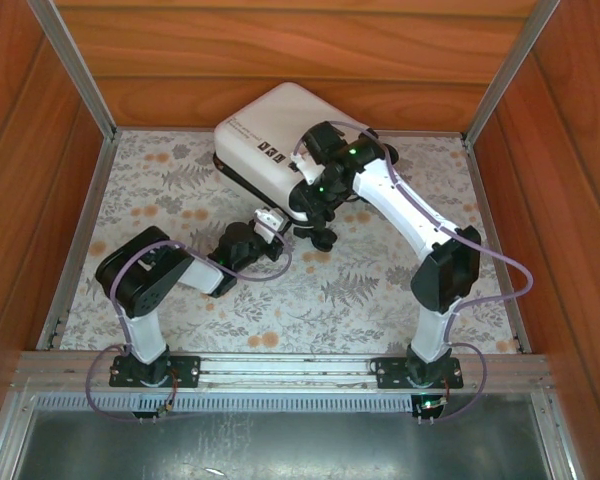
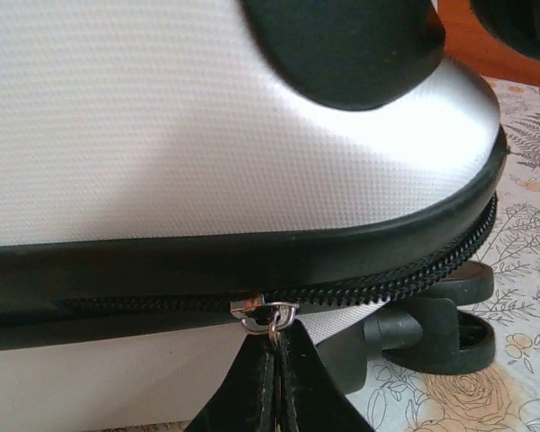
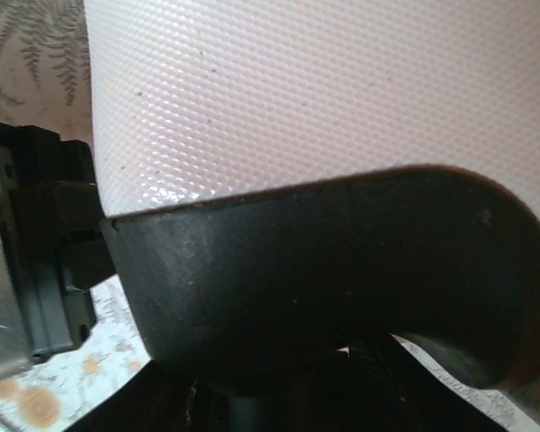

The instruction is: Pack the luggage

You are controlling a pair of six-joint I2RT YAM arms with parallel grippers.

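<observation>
The white hard-shell luggage [image 1: 270,130] lies flat at the back of the table, its lid down. In the left wrist view its black zipper band runs across the shell [image 2: 207,135], with the metal zipper pull [image 2: 274,317] at the slider. My left gripper [image 2: 277,346] is shut on that pull, at the case's near edge [image 1: 268,222]. My right gripper [image 1: 315,205] sits at the near right corner, closed around the black wheel mount [image 3: 324,270] under the white shell [image 3: 324,90]. Its own fingers are lost in shadow there.
A black caster wheel [image 2: 450,337] sticks out from the case's corner onto the floral tablecloth [image 1: 380,290]. Wooden walls [image 1: 280,60] close in the back and both sides. A metal rail [image 1: 280,370] runs along the near edge by the arm bases.
</observation>
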